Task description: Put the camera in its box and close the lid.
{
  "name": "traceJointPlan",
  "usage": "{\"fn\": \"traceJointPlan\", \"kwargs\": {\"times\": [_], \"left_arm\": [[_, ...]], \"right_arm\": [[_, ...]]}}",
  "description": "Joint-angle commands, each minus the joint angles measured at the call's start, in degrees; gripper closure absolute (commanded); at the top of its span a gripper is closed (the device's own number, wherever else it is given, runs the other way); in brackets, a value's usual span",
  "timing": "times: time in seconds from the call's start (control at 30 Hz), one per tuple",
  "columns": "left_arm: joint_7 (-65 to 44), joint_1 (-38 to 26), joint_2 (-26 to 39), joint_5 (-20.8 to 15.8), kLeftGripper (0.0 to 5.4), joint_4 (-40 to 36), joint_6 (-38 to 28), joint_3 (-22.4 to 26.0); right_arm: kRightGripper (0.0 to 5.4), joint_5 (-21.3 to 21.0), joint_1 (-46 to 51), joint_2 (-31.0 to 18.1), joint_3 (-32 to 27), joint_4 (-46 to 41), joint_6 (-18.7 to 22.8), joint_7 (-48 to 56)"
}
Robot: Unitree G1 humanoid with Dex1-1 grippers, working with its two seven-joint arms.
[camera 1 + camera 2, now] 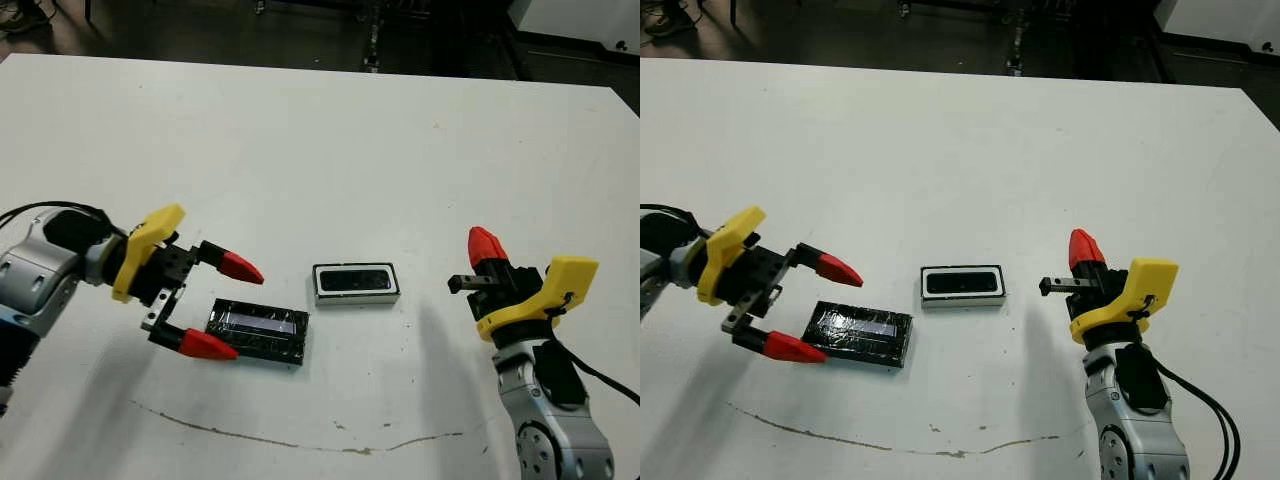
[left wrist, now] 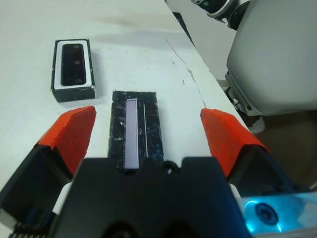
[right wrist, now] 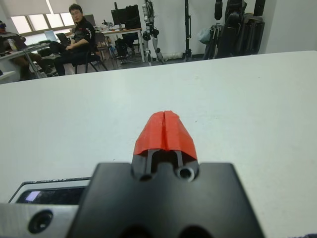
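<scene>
From my remote station, items on the white table (image 1: pixel 330 130):

Box (image 1: pixel 356 297): small shallow tray with dark rim and silvery sides, near the table's middle, standing flat. The camera (image 1: pixel 355 280), a slim glossy black bar, lies inside it, lengthwise.

Lid (image 1: pixel 256 331): flat black rectangle with a pale shiny strip along its face, lying flat on the table just to the left of the box and a little nearer to me, apart from it, not on it.

Left gripper (image 1: pixel 224 306): I see its red-tipped fingers (image 2: pixel 74 135) spread wide, holding nothing. It hovers at the lid's left end; in the left wrist view the lid lies between the two fingers and lines up with them, neither finger touching it.

Right gripper (image 1: pixel 485 247): red tips pressed together with nothing between them, raised and pointing level to the right of the box and well apart from it.

Table surface: a thin dark curved mark (image 1: pixel 300 440) runs along the near edge.

Background, right wrist view: a seated person (image 3: pixel 77 34) beyond the table.
</scene>
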Motion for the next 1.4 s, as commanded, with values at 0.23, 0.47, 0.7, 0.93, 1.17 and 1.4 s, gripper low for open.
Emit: {"fn": "traceJointPlan", "kwargs": {"times": [0.23, 0.47, 0.7, 0.93, 1.17, 1.4], "left_arm": [[-1.13, 0.96, -2.27, 2.62, 0.00, 1.79, 2.00, -0.02], [-1.32, 1.32, -2.89, 4.47, 0.00, 1.71, 0.06, -0.01], [-1.39, 1.21, -3.74, 5.83, 0.00, 2.28, 0.22, -0.19], [-0.32, 0.89, -3.73, 8.89, 0.00, 1.31, -0.68, -0.21], [-0.53, 0.87, -4.12, 9.46, 0.00, 1.45, -0.55, 0.06], [0.07, 1.45, -4.67, 9.97, 0.00, 1.91, -2.03, 0.29]], "right_arm": [[5.39, 0.33, 0.40, -1.15, -0.84, 0.19, 0.57, 0.43], [5.39, 0.36, 0.47, -1.29, -0.77, 0.04, 0.75, 0.53], [5.39, 1.25, 0.41, -1.52, -0.99, 0.22, 1.02, 0.78], [5.39, 1.35, 0.52, -1.96, -0.82, 0.13, 1.13, 0.62], [5.39, 1.21, 0.55, -1.75, -0.60, -0.09, 1.63, -0.02], [5.39, 1.00, 0.60, -2.04, -0.53, 0.03, 1.18, 0.53]]}}
